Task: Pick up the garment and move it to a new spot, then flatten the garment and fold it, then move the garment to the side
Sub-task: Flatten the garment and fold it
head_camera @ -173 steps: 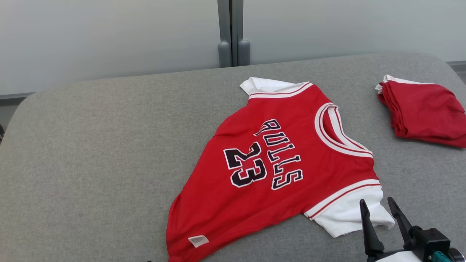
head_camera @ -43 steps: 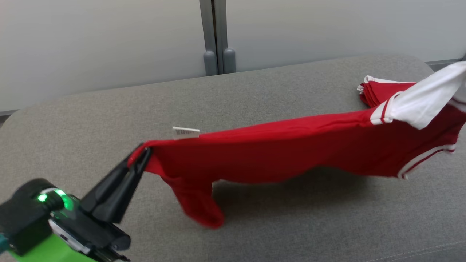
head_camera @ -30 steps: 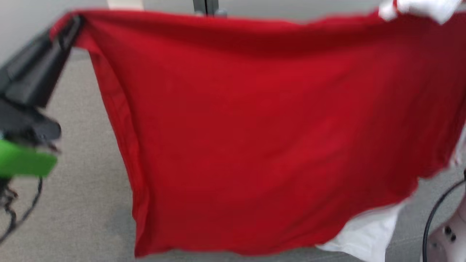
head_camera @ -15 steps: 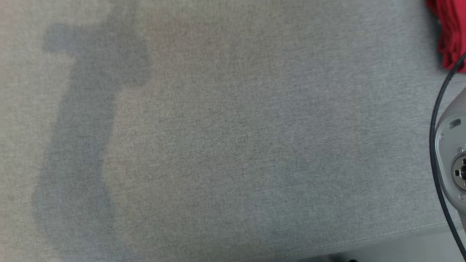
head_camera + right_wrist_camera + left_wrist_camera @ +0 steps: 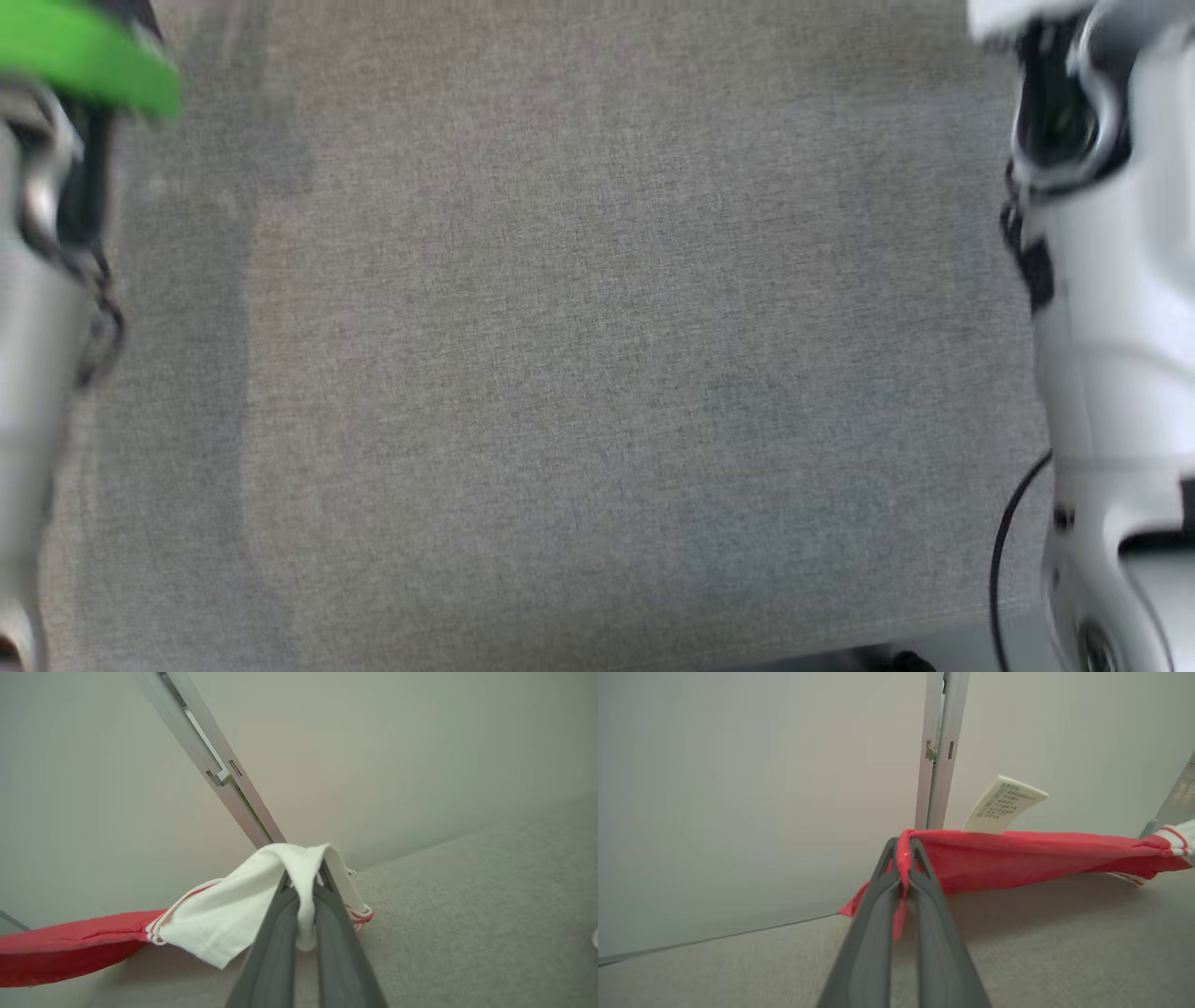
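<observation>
- Left gripper (image 5: 903, 848): both dark fingers pressed together, pinching a red corner of the garment (image 5: 1031, 858) between the tips.
- Right gripper (image 5: 303, 877): fingers closed the same way, nipping a white sleeve fold of the same cloth.
- Left arm (image 5: 33, 373): a pale forearm along the left edge of the head view, reaching far, with a green band (image 5: 89, 56) at its wrist; blurred.
- Right arm (image 5: 1111, 355): a white forearm along the right edge, also reaching far, with a dark cable (image 5: 1004, 532) beside it.

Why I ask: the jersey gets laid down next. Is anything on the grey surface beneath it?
Nothing visible does. The left tool and right tool hold the jersey stretched above the grey surface, bare in the head view.
</observation>
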Robot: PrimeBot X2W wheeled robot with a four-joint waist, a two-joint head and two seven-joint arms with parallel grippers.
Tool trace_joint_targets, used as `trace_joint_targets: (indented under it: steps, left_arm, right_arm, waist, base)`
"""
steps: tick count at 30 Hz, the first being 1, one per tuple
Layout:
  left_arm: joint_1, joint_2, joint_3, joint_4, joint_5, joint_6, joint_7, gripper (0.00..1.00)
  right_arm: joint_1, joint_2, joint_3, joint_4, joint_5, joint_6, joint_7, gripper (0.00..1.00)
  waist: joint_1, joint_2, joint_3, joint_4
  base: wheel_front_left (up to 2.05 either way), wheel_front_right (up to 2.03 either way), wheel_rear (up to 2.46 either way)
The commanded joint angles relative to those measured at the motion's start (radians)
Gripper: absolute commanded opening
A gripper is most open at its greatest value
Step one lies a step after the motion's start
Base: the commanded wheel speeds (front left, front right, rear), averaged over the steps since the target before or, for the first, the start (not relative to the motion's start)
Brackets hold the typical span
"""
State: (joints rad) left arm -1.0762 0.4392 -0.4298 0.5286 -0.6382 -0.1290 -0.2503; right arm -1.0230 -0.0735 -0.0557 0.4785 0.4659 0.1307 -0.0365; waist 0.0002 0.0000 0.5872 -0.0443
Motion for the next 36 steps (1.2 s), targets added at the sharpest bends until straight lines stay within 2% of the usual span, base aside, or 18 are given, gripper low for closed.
trace_joint_targets:
  steps: [1, 6, 10, 15, 21, 24, 28, 36]
  left_arm:
    - [0.099, 0.007, 0.006, -0.022, -0.018, -0.002, -0.010, 0.00]
    - [0.423, -0.012, 0.069, -0.162, -0.018, 0.007, -0.015, 0.00]
    - [0.723, -0.038, 0.132, -0.315, 0.021, 0.039, -0.015, 0.00]
    - [1.034, -0.088, 0.174, -0.478, 0.065, 0.094, -0.015, 0.00]
    - [1.263, -0.164, 0.170, -0.616, 0.075, 0.126, -0.016, 0.00]
    - [1.284, -0.171, 0.145, -0.636, 0.083, 0.114, -0.011, 0.00]
    - [1.225, -0.160, 0.124, -0.636, 0.080, 0.094, 0.023, 0.00]
    - [1.032, -0.128, 0.123, -0.596, 0.059, 0.066, 0.143, 0.00]
  right_arm:
    - [0.096, -0.020, 0.020, -0.031, 0.023, 0.000, -0.015, 0.00]
    - [0.407, -0.071, 0.064, -0.166, 0.084, -0.001, -0.031, 0.00]
    - [0.692, -0.081, 0.055, -0.289, 0.130, -0.001, -0.005, 0.00]
    - [0.982, -0.059, 0.023, -0.408, 0.144, -0.001, 0.046, 0.00]
    - [1.206, -0.024, 0.008, -0.501, 0.152, -0.001, 0.095, 0.00]
    - [1.233, -0.018, -0.007, -0.530, 0.146, -0.001, 0.117, 0.00]
    - [1.167, -0.019, -0.029, -0.558, 0.137, -0.001, 0.171, 0.00]
    - [0.900, -0.032, -0.102, -0.528, 0.143, 0.000, 0.372, 0.00]
  waist:
    - [-0.0002, 0.0000, -0.065, -0.009]
    - [-0.0002, 0.0000, -0.166, -0.002]
    - [-0.0002, 0.0000, -0.254, 0.006]
    - [-0.0002, 0.0000, -0.321, 0.011]
    - [-0.0002, 0.0000, -0.345, 0.032]
    - [-0.0002, 0.0000, -0.344, 0.039]
    - [-0.0002, 0.0000, -0.344, 0.042]
    - [-0.0002, 0.0000, -0.301, 0.056]
  base:
    - [0.00, 0.00, 0.00]
    - [0.00, 0.00, 0.00]
    - [0.00, 0.00, 0.00]
    - [0.00, 0.00, 0.00]
    - [0.00, 0.00, 0.00]
    - [0.00, 0.00, 0.00]
    - [0.00, 0.00, 0.00]
    - [0.00, 0.00, 0.00]
